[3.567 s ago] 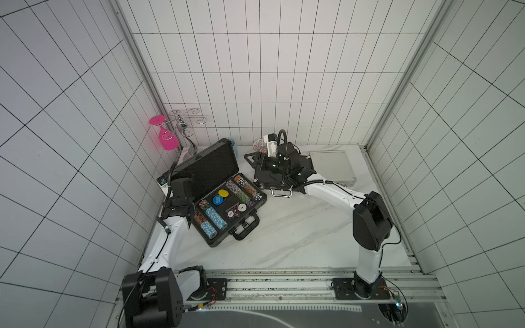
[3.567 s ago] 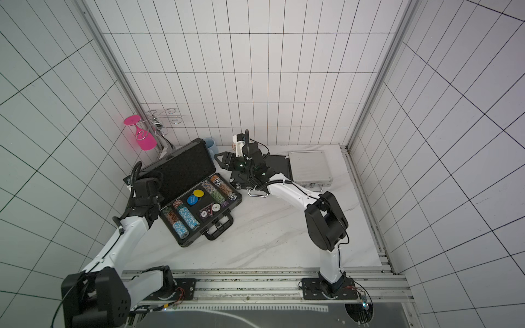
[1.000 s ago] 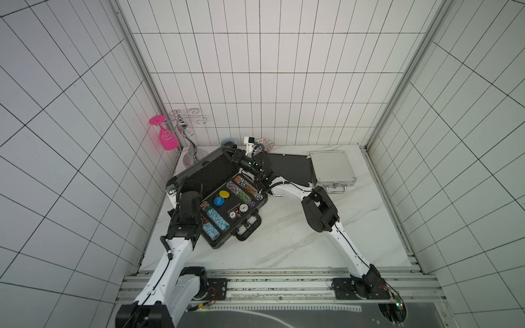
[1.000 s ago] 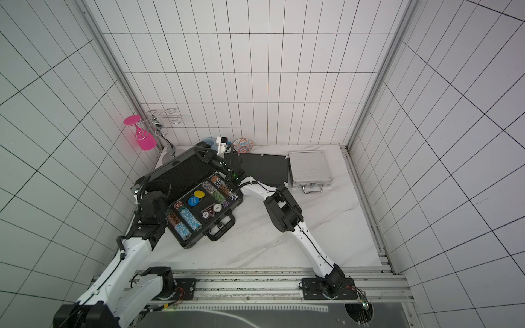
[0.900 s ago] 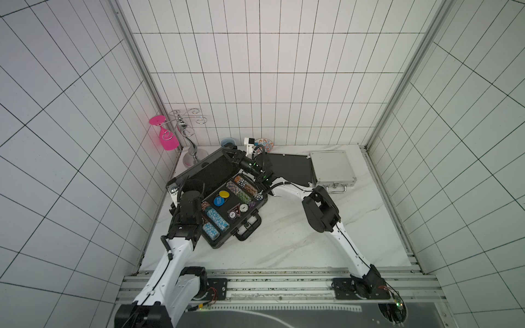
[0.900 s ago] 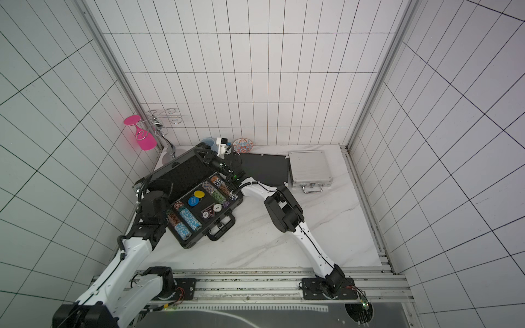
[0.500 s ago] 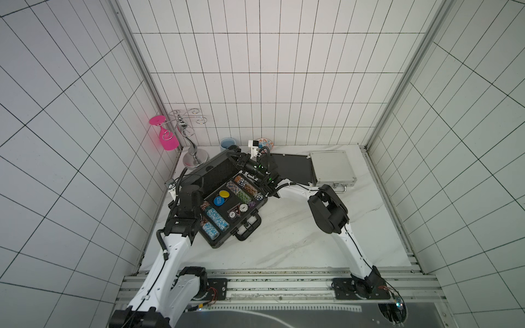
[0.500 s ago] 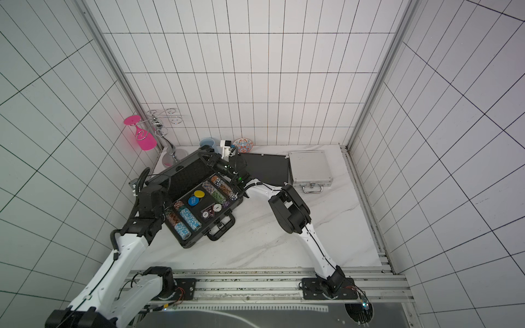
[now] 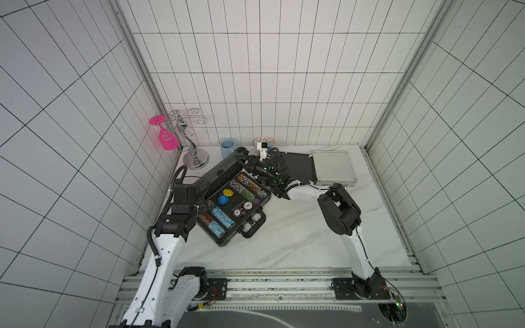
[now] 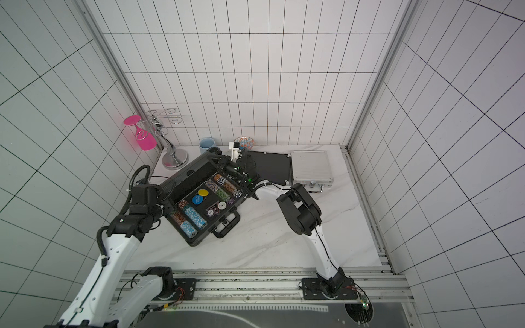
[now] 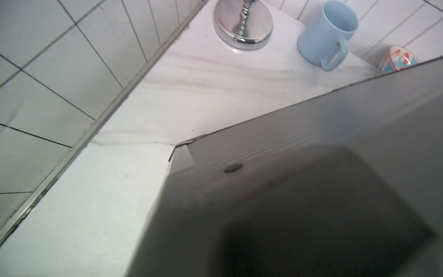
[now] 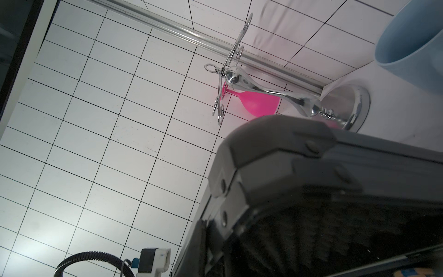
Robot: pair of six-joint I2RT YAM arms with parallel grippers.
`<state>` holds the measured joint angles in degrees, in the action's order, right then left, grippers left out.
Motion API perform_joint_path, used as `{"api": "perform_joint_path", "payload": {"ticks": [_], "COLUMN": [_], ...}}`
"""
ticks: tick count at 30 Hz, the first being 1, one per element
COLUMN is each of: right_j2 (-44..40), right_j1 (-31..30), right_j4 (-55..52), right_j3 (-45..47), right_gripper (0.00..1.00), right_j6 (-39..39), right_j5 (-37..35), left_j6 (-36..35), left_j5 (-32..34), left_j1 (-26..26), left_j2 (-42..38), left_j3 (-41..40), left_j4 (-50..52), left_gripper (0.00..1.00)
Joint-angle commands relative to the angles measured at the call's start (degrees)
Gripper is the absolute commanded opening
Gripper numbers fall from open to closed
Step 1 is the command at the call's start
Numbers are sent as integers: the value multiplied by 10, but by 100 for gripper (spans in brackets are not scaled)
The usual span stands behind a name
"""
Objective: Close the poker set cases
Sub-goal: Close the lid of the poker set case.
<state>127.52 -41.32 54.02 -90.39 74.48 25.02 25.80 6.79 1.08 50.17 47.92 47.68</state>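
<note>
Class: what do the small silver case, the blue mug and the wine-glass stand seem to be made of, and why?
Small silver case: likely aluminium; matte silver-grey lid, brighter trim.
Blue mug: probably glazed ceramic; thick wall, soft sheen.
Wine-glass stand: polished metal, perhaps chromed; mirror-like reflections.

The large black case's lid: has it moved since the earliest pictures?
Yes. The lid has swung up and toward the robot, away from the blue mug.
</note>
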Motion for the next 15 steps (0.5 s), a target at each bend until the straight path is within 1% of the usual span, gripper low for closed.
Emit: {"api": "perform_joint_path", "payload": {"ticks": [1, 5, 8, 11, 13, 15], "right_j2": [-39, -59, -54, -49, -52, -56], "right_j1": [-1, 2, 4, 5, 7, 9], "right_j4": [9, -23, -33, -51, -56, -58], "right_j3": [54, 79, 80, 86, 104, 120], "right_gripper": [10, 6, 5, 4, 4, 5], "right_j6": [-81, -105, -103, -109, -115, -122], "right_j5": [15, 10, 12, 15, 8, 4], "left_j6": [-18, -26, -28, -35, -31, -19], "left_j5": [-273, -303, -293, -277, -269, -292], "left_j1": [39, 39, 39, 39, 39, 39], "left_j2": [15, 8, -7, -17, -15, -15], "left_j3": [14, 6, 6, 27, 46, 51], "left_j4": [31, 71, 95, 126, 136, 121], "left_gripper": [65, 67, 68, 68, 65, 61]}}
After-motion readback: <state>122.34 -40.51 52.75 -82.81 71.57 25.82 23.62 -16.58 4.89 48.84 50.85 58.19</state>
